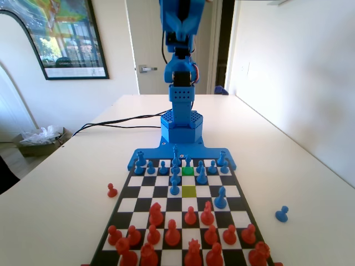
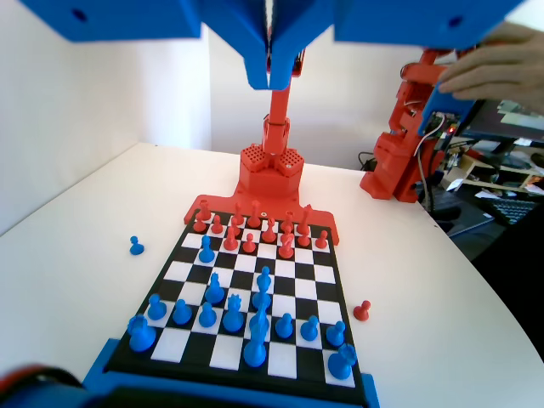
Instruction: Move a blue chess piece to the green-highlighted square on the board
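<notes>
My gripper (image 2: 272,78) hangs high above the board (image 2: 336,289) in the wrist view, jaws shut with nothing between them. The bright green-highlighted square (image 1: 187,170) lies in the second row from the blue arm (image 1: 180,100) in the fixed view, and a duller yellow-green square (image 1: 189,191) sits two rows nearer the camera. Several blue pawns stand around the green square. One blue pawn (image 1: 175,188) (image 2: 264,279) stands forward, just left of the yellow-green square in the fixed view. Another blue pawn (image 1: 282,214) (image 2: 136,246) stands off the board on the table.
Red pieces (image 1: 172,233) crowd the near rows in the fixed view. A taller blue piece (image 1: 221,198) stands forward on the right. A red pawn (image 1: 112,190) (image 2: 362,311) stands on the table beside the board. Black cables (image 1: 116,123) run left from the arm's base.
</notes>
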Tool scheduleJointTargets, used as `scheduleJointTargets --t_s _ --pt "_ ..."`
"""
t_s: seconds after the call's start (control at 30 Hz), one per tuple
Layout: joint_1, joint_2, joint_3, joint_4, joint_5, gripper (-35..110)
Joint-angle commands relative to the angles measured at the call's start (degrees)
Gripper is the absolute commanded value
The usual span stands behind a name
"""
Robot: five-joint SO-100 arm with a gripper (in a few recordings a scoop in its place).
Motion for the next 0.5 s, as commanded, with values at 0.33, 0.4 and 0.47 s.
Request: scheduleJointTargets --t_s 0.33,0.4,0.47 --pt "-0.5 2.1 3.7 -4.0 -0.4 1" --pt "-0.5 2.2 3.8 -4.0 -0.3 2" --pt "-0.4 2.2 3.8 -4.0 0.0 4"
